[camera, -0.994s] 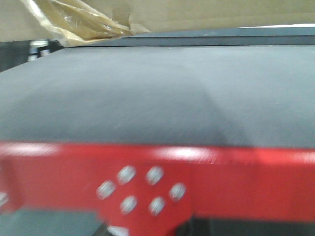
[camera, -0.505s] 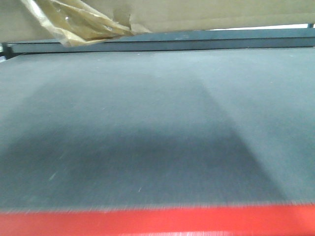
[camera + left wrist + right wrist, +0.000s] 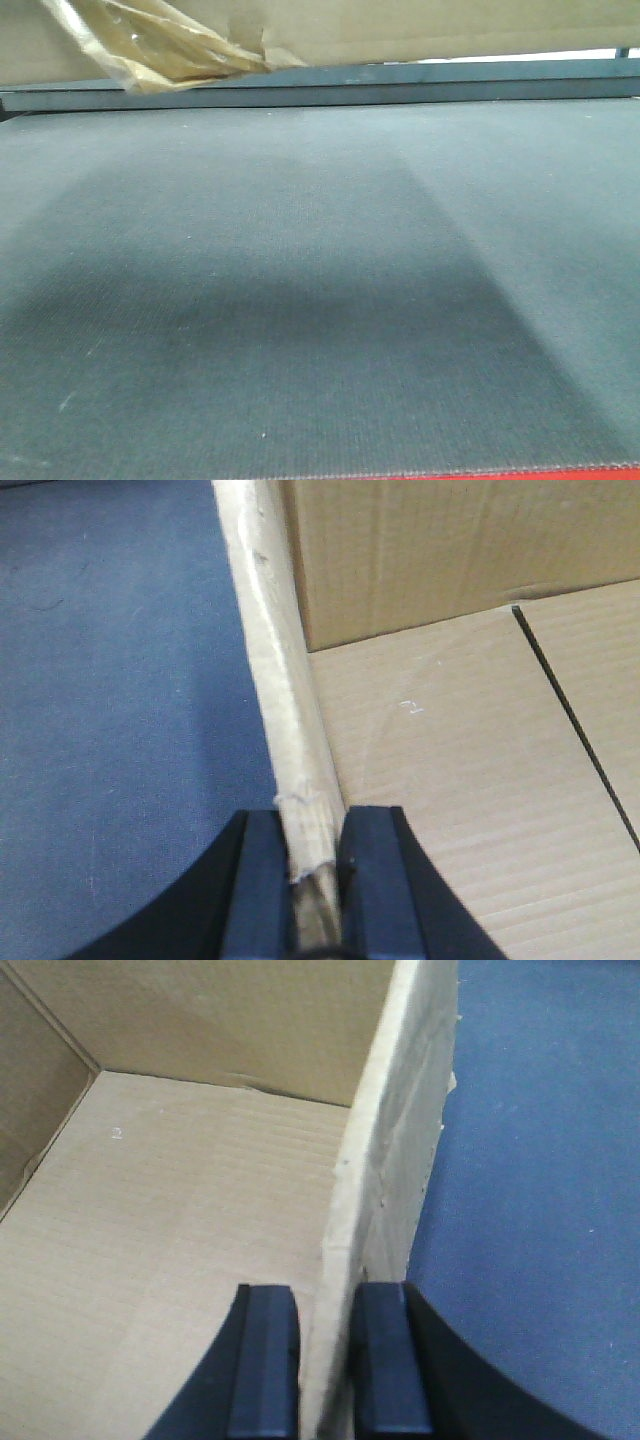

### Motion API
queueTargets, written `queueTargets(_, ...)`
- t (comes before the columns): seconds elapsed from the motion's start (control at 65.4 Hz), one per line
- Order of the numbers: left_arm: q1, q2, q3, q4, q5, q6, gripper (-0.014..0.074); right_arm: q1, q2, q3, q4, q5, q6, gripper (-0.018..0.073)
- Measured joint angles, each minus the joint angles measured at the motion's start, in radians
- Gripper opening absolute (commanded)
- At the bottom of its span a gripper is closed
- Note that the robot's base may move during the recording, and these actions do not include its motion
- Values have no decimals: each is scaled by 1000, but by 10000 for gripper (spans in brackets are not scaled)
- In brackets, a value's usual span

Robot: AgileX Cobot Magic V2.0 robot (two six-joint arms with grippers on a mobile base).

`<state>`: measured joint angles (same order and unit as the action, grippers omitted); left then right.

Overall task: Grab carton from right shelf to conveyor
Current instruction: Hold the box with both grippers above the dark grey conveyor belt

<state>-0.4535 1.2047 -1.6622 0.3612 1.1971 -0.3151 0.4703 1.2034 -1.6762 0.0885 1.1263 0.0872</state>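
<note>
Mid-transfer, and well along by the look of it. Gripping the carton point(image 3: 430, 25) from both sides, open top up.

Over to the left gripper point(image 3: 318, 880): clamped across the top edge of the left wall, one pad inside the box, one outside, with frayed cardboard squeezed between. Same story at the right gripper point(image 3: 325, 1360): closed on the right wall, one finger in, one out. Nothing but dark belt outside either wall in the wrist views, and no shelf anywhere in sight.

From the front, just the bottom edge of the box along the top of the view, with loose tape point(image 3: 160, 45) dangling off its left end. Seemingly hanging clear of the conveyor point(image 3: 320, 300), judging by the far rail visible under that edge and the broad shadow on the belt below. Hard to tell how high.

So: pickup done, carry about done, set-down not yet made.

Next up, probably the lowering. Calls for bringing both arms down together and level, down to a flat landing on the belt. Calls too for holding the spacing between the arms, to avoid pulling or buckling those thin walls. Only then releasing both grips and lifting straight up, clear of the edges. Worth watching that tape as well, in case of folding under the bottom.
</note>
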Motion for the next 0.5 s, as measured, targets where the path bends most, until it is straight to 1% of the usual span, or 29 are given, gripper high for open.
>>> queueTargets(0.505,0,0,0,-3,0,0,-8,0,0,0,1,0,0,-69)
